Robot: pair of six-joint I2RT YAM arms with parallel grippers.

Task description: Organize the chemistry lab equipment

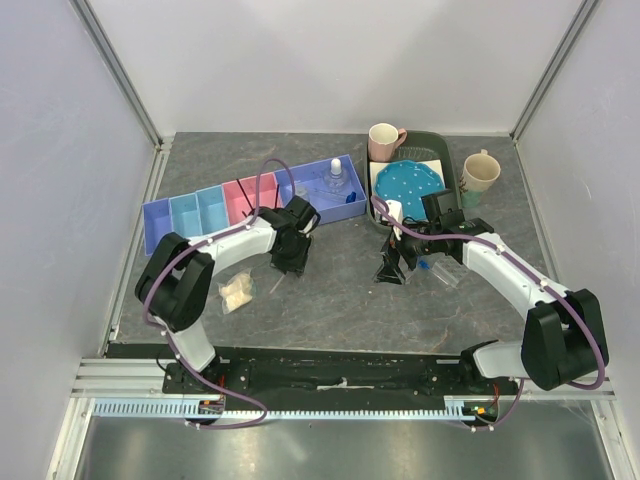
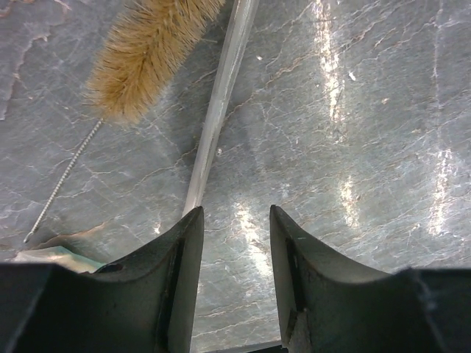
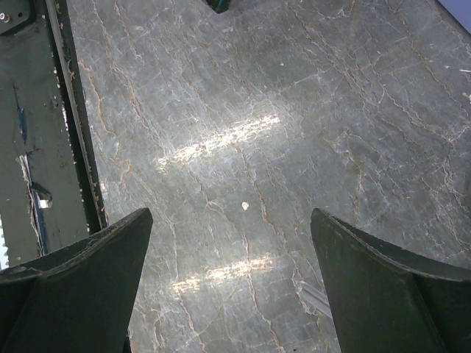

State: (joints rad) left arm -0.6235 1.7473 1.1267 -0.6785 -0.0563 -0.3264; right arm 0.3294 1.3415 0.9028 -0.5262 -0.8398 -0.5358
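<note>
In the left wrist view a tan bristle brush [image 2: 143, 55] on a twisted wire handle [image 2: 62, 180] lies on the table. Beside it lies a thin clear rod [image 2: 221, 103], whose near end runs behind the tip of my left finger [image 2: 180, 257]. My left gripper [image 2: 235, 213] is open, partly narrowed, with only bare table between its jaws; it hangs low over the table [image 1: 290, 255]. A small clear bag [image 1: 237, 290] lies to its left. My right gripper [image 3: 232, 220] stands wide open over bare table [image 1: 393, 265]. A white-capped clear bottle [image 1: 335, 180] stands in the compartment tray [image 1: 160, 215].
A dark drying rack [image 1: 450, 160] at the back right holds a blue dotted plate [image 1: 408, 185] and a pink mug [image 1: 385, 140]. A beige mug [image 1: 480, 172] stands to its right. A small clear item [image 1: 445, 272] lies beside my right arm. The base rail [image 3: 44, 132] is near.
</note>
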